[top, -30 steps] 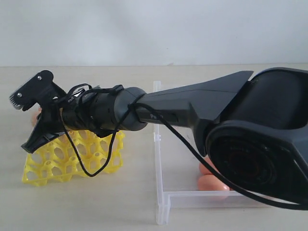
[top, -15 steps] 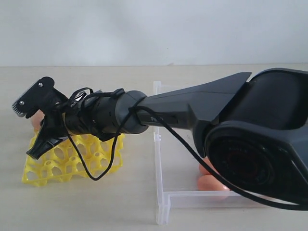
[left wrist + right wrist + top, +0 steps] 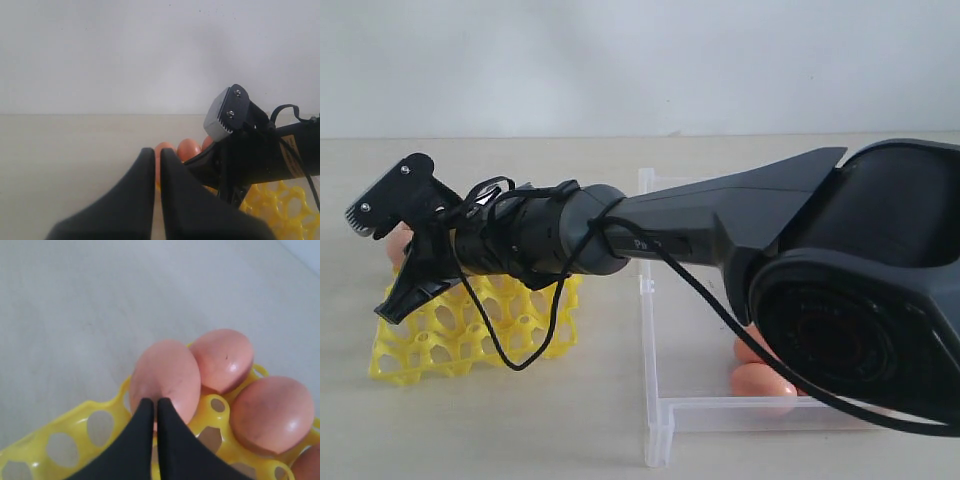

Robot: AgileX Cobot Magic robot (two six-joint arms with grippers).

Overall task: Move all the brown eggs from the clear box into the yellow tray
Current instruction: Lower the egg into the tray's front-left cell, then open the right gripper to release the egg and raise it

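**Right gripper closed over eggs in the yellow tray**

A long black right arm (image 3: 720, 220) reaches from the right foreground across a pale tabletop (image 3: 520, 430). It ends over the yellow tray (image 3: 430, 345), which sits at the left of the exterior view.

The right gripper (image 3: 154, 404) has its two black fingers pressed together with nothing between them. Its tips point at the brown eggs (image 3: 222, 360) seated in cups along one edge of the tray. The right wrist view shows three whole eggs close side by side, and a sliver of a fourth at the picture's edge. The tips overlap the end egg (image 3: 165, 375) at the tray's corner; whether they touch it cannot be told. In the exterior view, one egg (image 3: 395, 245) peeks out behind the arm's head at the tray's far left corner.

The clear box (image 3: 655, 405) stands just right of the tray, with a strip of bare table between them. Two more eggs (image 3: 760, 382) lie on its floor by the near wall, partly hidden by the arm.

The left gripper (image 3: 156, 151) is also closed and empty, pointing level across the tabletop. Beyond it are three eggs, the tray's yellow lattice, and the right arm's head with a grey toothed pad (image 3: 222, 116).
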